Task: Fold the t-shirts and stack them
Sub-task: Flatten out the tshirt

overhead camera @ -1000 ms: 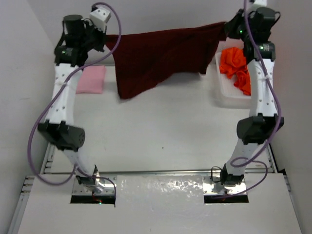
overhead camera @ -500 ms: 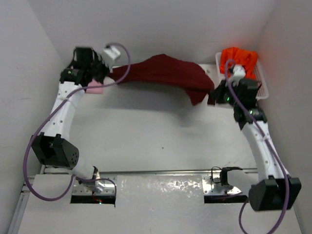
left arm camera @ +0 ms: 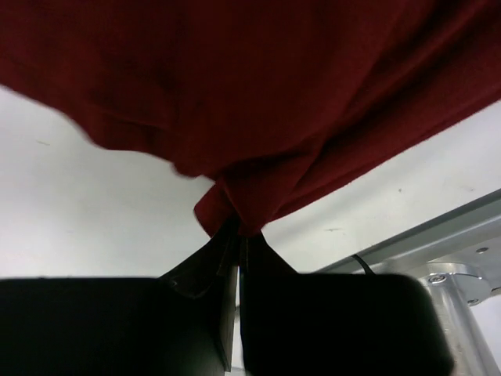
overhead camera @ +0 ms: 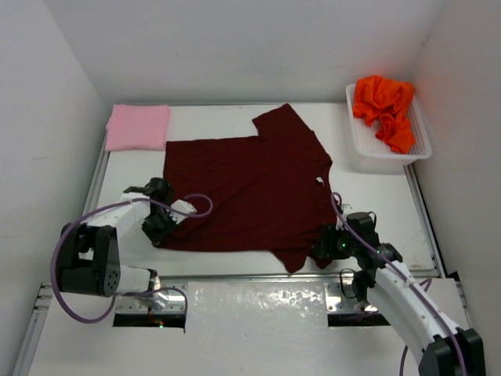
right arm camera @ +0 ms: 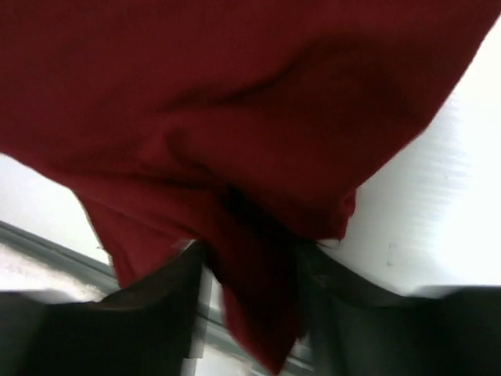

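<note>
Laydown looks nearly done: left gripper [left arm camera: 237,229] pinches tight the 8 o'clock corner of the maroon shirt [overhead camera: 250,184], flat at centre; right gripper [right arm camera: 250,270], at 5 o'clock, stands parted around loose cloth. Next, likely: left lets go, then fold.

bright, even light from overhead floods the white tabletop [overhead camera: 376,204]; shadows are faint and soft. glare ripples on the shiny metal plate [overhead camera: 258,301] along its near edge. both wrist views are soft: the dark maroon cloth t-shirt [left arm camera: 258,86] blurs close up, and the tabletop is blown white.
</note>
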You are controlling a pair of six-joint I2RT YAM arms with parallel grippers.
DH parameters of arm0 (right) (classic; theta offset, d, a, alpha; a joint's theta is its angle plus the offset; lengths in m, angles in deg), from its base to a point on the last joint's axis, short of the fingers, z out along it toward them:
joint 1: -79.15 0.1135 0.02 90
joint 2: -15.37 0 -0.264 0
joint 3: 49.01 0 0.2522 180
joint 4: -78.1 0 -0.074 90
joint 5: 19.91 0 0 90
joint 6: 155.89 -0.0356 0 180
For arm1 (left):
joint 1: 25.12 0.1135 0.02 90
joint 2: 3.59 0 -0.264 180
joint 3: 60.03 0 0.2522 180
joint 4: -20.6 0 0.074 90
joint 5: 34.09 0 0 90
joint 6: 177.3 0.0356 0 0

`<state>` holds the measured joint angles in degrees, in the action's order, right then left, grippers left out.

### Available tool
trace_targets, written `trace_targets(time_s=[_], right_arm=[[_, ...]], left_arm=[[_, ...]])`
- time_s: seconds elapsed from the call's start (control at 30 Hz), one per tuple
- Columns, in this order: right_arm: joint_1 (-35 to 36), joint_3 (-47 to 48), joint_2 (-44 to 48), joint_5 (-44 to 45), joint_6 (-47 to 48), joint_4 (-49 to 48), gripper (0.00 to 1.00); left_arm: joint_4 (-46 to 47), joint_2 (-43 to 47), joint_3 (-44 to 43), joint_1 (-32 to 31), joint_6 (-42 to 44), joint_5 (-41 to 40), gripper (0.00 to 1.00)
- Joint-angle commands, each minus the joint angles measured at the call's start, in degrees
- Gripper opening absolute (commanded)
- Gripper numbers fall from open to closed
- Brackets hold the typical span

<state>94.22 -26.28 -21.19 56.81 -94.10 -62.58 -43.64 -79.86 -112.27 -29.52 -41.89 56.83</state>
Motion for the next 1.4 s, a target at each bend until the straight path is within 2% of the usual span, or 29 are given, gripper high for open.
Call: trace_targets(time_s=[0.0, 0.03, 0.13, 0.17, 0.23, 0.27, 0.3, 0.33, 0.37, 0.43, 0.5, 0.57, 0.6, 0.63, 0.67, 0.7, 0.73, 0.77, 0.8, 0.83, 0.87, 0.9, 0.93, 1.0, 1.03, 1.13, 1.2, 1.37], right_arm=[[0.4, -2.3, 3.1, -2.8, -5.5, 0.5, 0.58], [0.3, -1.9, 3.7, -3.4, -5.5, 1.6, 0.67], [0.3, 3.6, 5.0, -1.9, -6.3, 6.4, 0.77], [0.2, 5.4, 4.6, -1.6, -6.7, 6.9, 0.76], [0.1, 11.7, -0.3, 0.3, -6.4, 8.6, 0.64], [0.2, 16.7, -2.6, 0.9, -5.6, 9.4, 0.51], [0.0, 19.5, -4.9, 1.8, -4.4, 10.5, 0.49], [0.0, 21.9, -8.8, 3.0, -2.5, 11.5, 0.49], [0.0, 26.8, -10.4, 5.4, -1.4, 13.8, 0.51], [-1.3, 31.3, -12.9, 7.7, 0.5, 16.4, 0.63], [-2.8, 35.9, -14.9, 9.1, 1.7, 18.0, 0.76], [-5.2, 37.8, -18.1, 9.9, 3.2, 16.4, 0.77], [-5.6, 38.0, -19.8, 9.9, 3.4, 14.4, 0.74], [-5.8, 38.6, -22.0, 9.6, 3.9, 12.2, 0.53], [-5.8, 41.1, -24.8, 8.8, 4.1, 6.5, 0.4], [-5.8, 43.0, -31.6, 5.8, 4.5, 3.3, 0.3], [-5.6, 45.1, -35.5, 4.2, 5.6, 0.5, 0.16], [-5.6, 50.0, -39.5, 3.4, 5.8, -3.5, 0.11], [-5.5, 52.7, -47.8, 3.5, 4.9, -4.7, 0.05], [-5.6, 55.3, -51.9, 3.7, 4.7, -5.4, 0.0], [-5.6, 60.7, -55.9, 3.9, 4.7, -5.5, 0.0], [-5.6, 63.7, -59.9, 4.2, 4.9, -5.3, 0.0], [-5.5, 66.4, -67.7, 4.7, 5.1, -3.4, 0.0], [-5.5, 76.5, -75.7, 5.7, 5.4, -0.1, 0.0], [-5.4, 79.8, -83.2, 6.2, 5.2, 1.8, 0.0], [-5.2, 94.9, -95.4, 8.9, 3.8, 7.9, 0.02], [-5.3, 99.7, -100.2, 10.1, 2.2, 9.9, 0.07], [-7.2, 111.0, -111.2, 11.2, -2.3, 11.2, 0.09]], left_arm=[[5.0, 0.6, 1.2, 0.7, -0.1, -2.6, 0.0], [4.9, 0.9, 1.6, 0.8, -0.2, -3.4, 0.0], [4.7, 1.8, 1.7, 1.4, -0.6, -6.1, 0.0], [4.5, 2.0, 1.9, 1.9, -0.6, -6.5, 0.0], [3.5, 2.7, 2.2, 2.3, 0.4, -6.4, 0.0], [3.2, 2.8, 2.3, 2.6, 0.6, -6.5, 0.0], [1.1, 2.9, 2.1, 2.6, 1.6, -6.6, 0.17], [-0.5, 2.9, 1.8, 2.8, 2.4, -7.3, 0.31], [-2.3, 3.2, 1.3, 3.8, 4.8, -8.2, 0.56], [-7.1, 5.2, -1.1, 6.8, 7.9, -12.9, 0.88], [-11.6, 6.1, -5.4, 11.6, 12.3, -15.8, 0.99], [-13.8, 5.3, -10.0, 14.1, 13.8, -17.2, 1.0], [-13.9, 4.6, -13.1, 14.4, 13.2, -16.6, 1.0], [-12.9, 2.0, -20.5, 14.3, 12.1, -13.4, 1.0], [-12.1, 0.1, -24.7, 14.3, 10.9, -10.4, 1.0], [-11.2, -2.1, -29.2, 14.3, 7.3, -7.0, 0.93], [-8.6, -7.8, -37.7, 14.2, 4.4, 0.7, 0.81], [-6.8, -11.2, -41.3, 14.2, 1.3, 4.3, 0.62], [-4.2, -18.8, -46.9, 14.0, -5.5, 7.4, 0.27], [-4.0, -22.7, -49.7, 13.3, -8.5, 7.2, 0.14], [-4.7, -27.0, -52.4, 11.4, -11.5, 6.4, 0.08], [-5.2, -30.5, -54.8, 10.6, -12.5, 6.0, 0.1], [-4.6, -35.4, -57.6, 9.9, -13.5, 6.0, 0.16], [-1.0, -37.7, -57.0, 8.2, -15.3, 5.9, 0.24], [3.2, -39.1, -56.4, 7.5, -15.5, 4.4, 0.24], [8.2, -42.5, -56.7, 5.2, -16.4, 4.0, 0.26], [10.2, -45.2, -58.2, 5.0, -17.7, 5.2, 0.27], [12.8, -52.0, -63.0, 2.2, -18.3, 2.8, 0.28]])
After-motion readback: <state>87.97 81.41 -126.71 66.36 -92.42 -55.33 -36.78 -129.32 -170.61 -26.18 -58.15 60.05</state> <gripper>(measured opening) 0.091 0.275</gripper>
